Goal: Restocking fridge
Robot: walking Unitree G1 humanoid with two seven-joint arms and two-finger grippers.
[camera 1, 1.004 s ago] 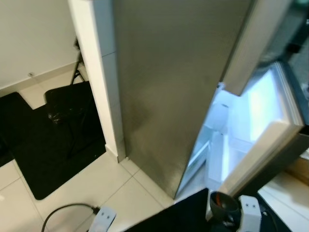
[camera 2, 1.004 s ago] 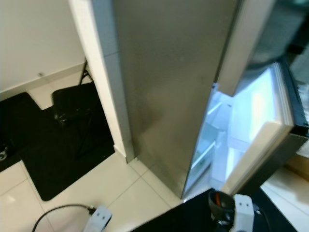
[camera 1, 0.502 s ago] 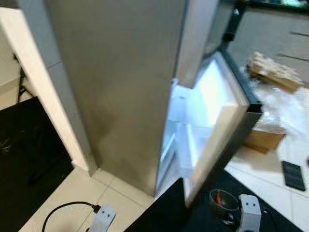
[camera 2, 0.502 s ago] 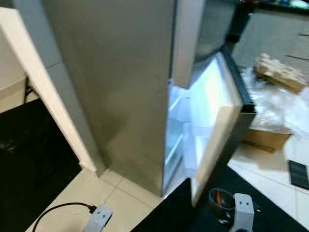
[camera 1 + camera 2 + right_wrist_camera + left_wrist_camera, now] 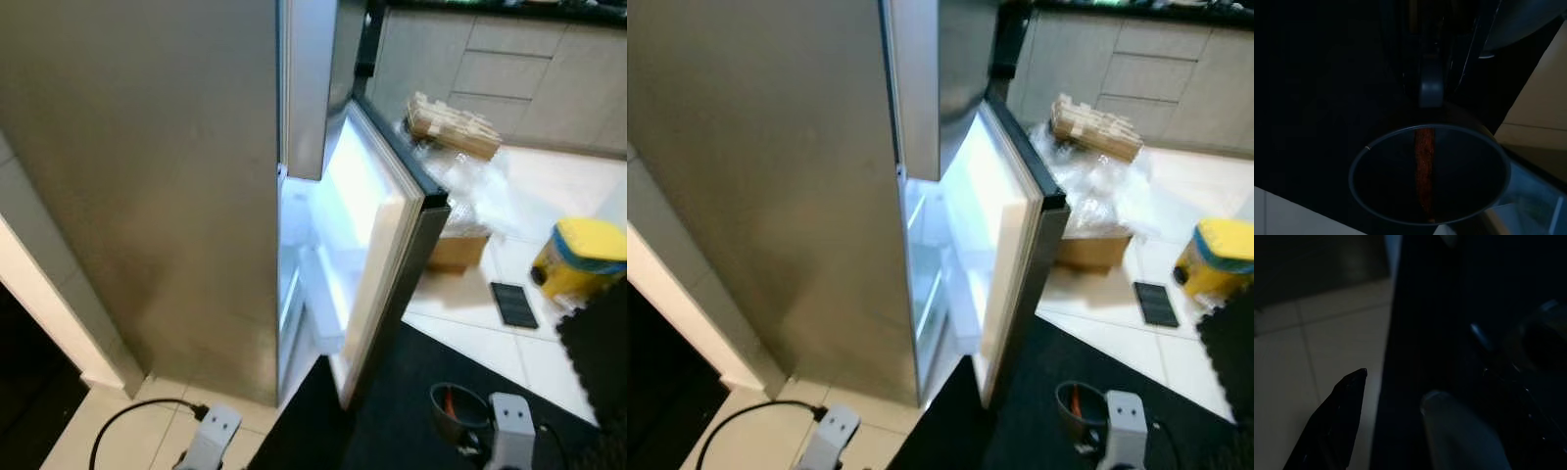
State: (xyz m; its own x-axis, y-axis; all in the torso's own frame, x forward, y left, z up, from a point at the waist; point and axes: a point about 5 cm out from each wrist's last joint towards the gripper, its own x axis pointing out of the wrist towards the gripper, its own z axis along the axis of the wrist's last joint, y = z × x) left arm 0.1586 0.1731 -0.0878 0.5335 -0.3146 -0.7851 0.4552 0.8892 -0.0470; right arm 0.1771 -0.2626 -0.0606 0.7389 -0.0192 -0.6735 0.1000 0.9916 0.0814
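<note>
The stainless steel fridge stands in front of me on the left. Its lower door is partly open onto a lit white interior. At the bottom right, my right gripper holds a dark round bowl low over the black mat. The right wrist view looks into that bowl, where an orange-red strip lies. My left arm hangs low at the bottom left, near the fridge's foot.
Right of the open door lie a cardboard box, crumpled clear plastic and a stack of wooden blocks. A yellow container and a flat black item sit on the tiles. A black mat covers the floor before the fridge. A black cable loops at the lower left.
The camera has swung to the right: the fridge has shifted left in view, and the kitchen floor with the box and yellow container has appeared. The bowl stays at my right wrist.
</note>
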